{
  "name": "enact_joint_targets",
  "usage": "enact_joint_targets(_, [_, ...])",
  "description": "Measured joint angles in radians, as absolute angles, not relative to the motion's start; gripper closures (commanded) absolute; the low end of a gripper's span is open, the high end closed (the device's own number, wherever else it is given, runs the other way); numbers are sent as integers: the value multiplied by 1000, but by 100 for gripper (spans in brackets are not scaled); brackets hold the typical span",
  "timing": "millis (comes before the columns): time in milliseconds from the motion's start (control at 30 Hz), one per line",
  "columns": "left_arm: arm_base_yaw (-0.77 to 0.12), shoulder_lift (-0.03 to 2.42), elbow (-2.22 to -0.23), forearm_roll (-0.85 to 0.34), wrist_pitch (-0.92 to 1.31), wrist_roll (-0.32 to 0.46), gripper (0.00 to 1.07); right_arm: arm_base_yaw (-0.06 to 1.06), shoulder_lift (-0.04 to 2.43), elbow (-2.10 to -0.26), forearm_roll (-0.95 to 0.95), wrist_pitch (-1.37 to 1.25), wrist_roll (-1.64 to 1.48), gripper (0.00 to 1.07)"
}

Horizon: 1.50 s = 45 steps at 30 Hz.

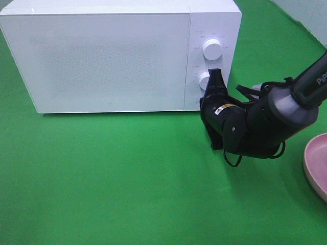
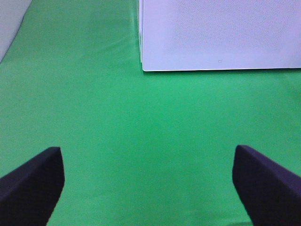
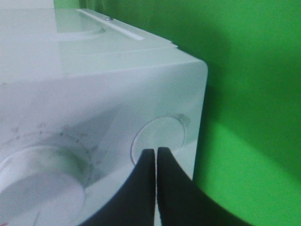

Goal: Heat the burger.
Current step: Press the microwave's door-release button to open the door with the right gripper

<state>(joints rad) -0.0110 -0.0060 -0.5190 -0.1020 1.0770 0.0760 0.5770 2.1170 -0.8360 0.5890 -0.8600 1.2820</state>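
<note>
At lower microwave knob [image 1: 204, 80], right hand [image 1: 214, 75] closed, left hand [image 2: 148, 167] splayed, both empty, pink plate [image 1: 317, 159] aside

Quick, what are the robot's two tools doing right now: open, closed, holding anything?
Left tool: open, empty.
Right tool: closed, holding nothing, tips at the lower knob of the microwave.

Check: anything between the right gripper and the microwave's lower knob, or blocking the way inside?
Nothing visible between the right gripper and the lower knob; its shut tips are right at it. The microwave door is closed, so that blocks the cavity. No burger shows in any view.
</note>
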Motion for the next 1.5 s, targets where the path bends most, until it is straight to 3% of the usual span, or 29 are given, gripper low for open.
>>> enact_joint_targets(1500, [-11, -6, -519, -102, 1077, 76, 17, 582, 2213, -956, 692, -931, 1271, 107])
